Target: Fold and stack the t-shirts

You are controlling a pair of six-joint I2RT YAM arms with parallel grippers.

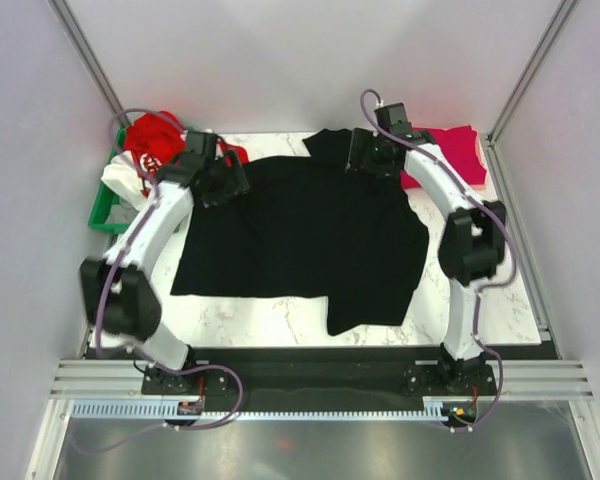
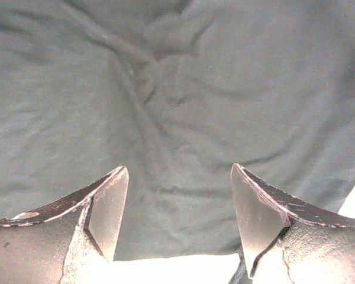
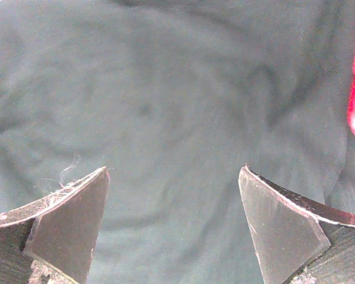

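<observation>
In the green bin (image 1: 104,214) at the left lay the red t-shirt, the white t-shirt and the grey t-shirt. The left gripper (image 1: 218,183) hung open and empty over the far left edge of the black t-shirt (image 1: 300,240). The right gripper (image 1: 370,157), wide open and empty too, hung over its far right part. I think both should pinch this far edge evenly, so that the fold comes straight. The shirt lay spread and wrinkled on the table (image 1: 500,300), and the crimson-pink t-shirt (image 1: 456,150) was at the far right.

I count five t-shirts: one black (image 1: 300,240), one crimson-pink (image 1: 452,150), one red (image 1: 152,133), one white (image 1: 120,180), one grey. One green bin (image 1: 102,214), two arms (image 1: 158,228) (image 1: 438,183).
</observation>
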